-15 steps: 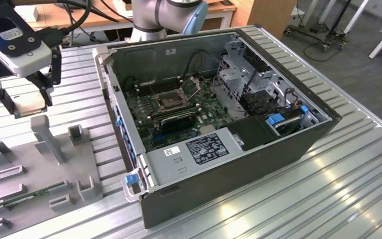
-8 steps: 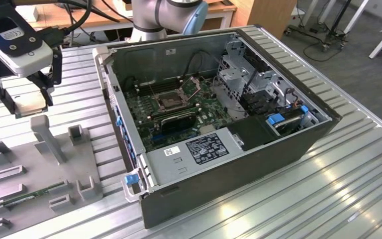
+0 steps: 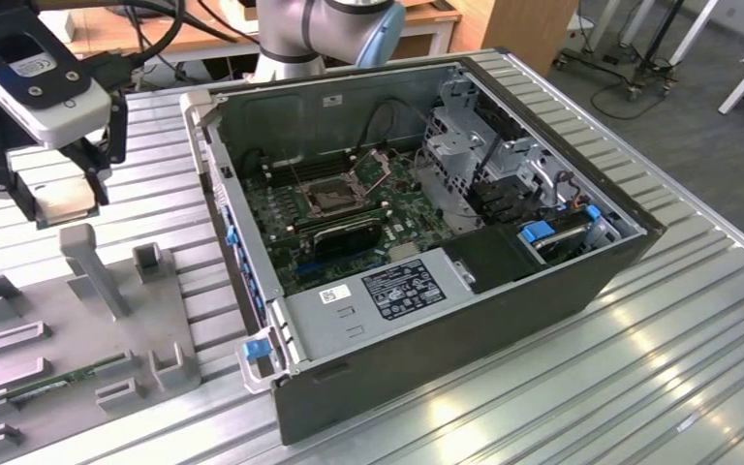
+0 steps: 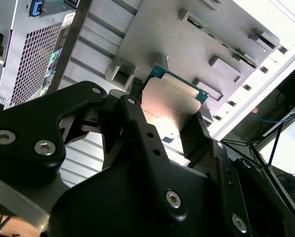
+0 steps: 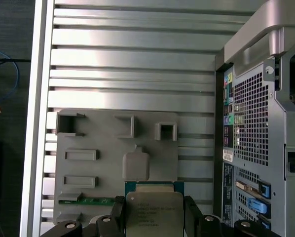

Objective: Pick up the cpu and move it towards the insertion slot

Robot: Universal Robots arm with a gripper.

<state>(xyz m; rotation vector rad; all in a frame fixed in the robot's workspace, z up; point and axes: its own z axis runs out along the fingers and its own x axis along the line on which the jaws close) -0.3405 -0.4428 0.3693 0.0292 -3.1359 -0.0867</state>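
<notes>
Plainly, the pick-up half of the task is done. The gripper (image 3: 62, 207) is clenched on the cpu (image 3: 67, 201), with its black fingers (image 5: 119, 213) pressing on opposite edges of the chip (the silvery top faces the camera in both wrist views). The chip hangs in the air above the grey fixture tray (image 3: 75, 334) and touches nothing else. That tray lies on the slatted metal table (image 3: 682, 320), near the table's edge at the exterior view's left and just beside the open computer case (image 3: 476, 320). The carry is what remains. The insertion slot (image 3: 329, 199) sits near the middle of the green board inside the case, well apart from the cpu, with the case's near wall between them. The slot's dark centre looks unoccupied.
</notes>
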